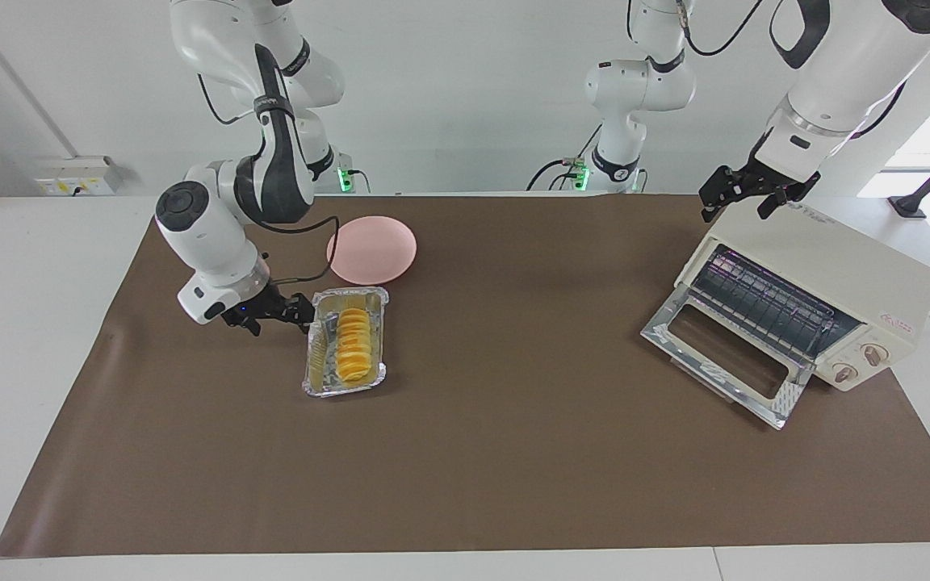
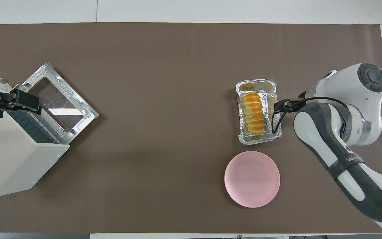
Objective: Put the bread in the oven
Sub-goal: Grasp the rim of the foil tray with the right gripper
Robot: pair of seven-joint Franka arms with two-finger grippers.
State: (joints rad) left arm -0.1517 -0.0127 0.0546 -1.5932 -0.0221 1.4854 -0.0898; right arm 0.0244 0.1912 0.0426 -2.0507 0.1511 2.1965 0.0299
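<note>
In the facing view, at centre-left, I see my right gripper [image 1: 297, 312] low beside the foil tray [image 1: 316, 355], its fingers too dark for me to tell open from closed. The bread [image 1: 350, 345] lies in that tray, just below the pink plate [image 1: 372, 249]. At upper right, my left gripper [image 1: 743, 194] hangs over the oven [image 1: 836, 274], whose door is dropped open; its fingers I cannot read either.

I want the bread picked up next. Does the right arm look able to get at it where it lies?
Probably yes. The right gripper sits low beside the foil tray. The bread lies uncovered in that tray, with only the low rim between them.
</note>
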